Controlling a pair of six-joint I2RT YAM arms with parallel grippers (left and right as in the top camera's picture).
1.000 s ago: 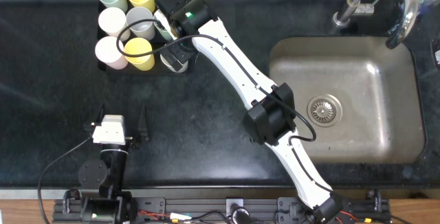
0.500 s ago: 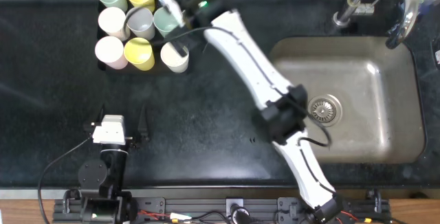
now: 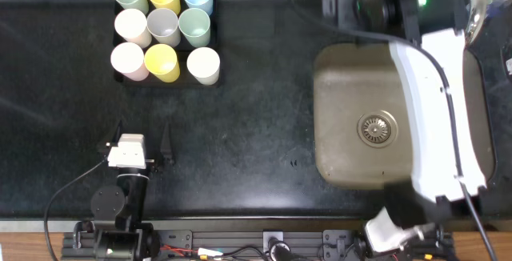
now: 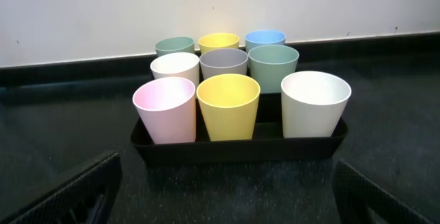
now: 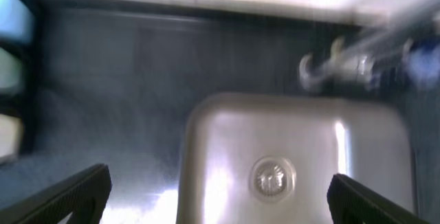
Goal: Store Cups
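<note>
Standing upright in a black tray (image 4: 240, 150) at the far left corner of the dark table (image 3: 256, 117) are nine cups, three rows of three. The sage cup (image 4: 174, 45), back yellow cup (image 4: 218, 42) and blue cup (image 4: 265, 38) are against the wall. The white cup (image 4: 174, 69), grey cup (image 4: 223, 64) and green cup (image 4: 273, 62) fill the middle. The pink cup (image 4: 165, 110), front yellow cup (image 4: 228, 107) and off-white cup (image 4: 315, 107) are nearest the arms. The left end effector (image 4: 223, 183) is held above the table facing the tray, its fingers spread wide and holding nothing. The right end effector (image 5: 218, 183) hangs above the steel sink (image 3: 352, 157), fingers likewise spread and empty, with the drain (image 5: 273, 177) below and the faucet (image 5: 337, 66) beyond.
</note>
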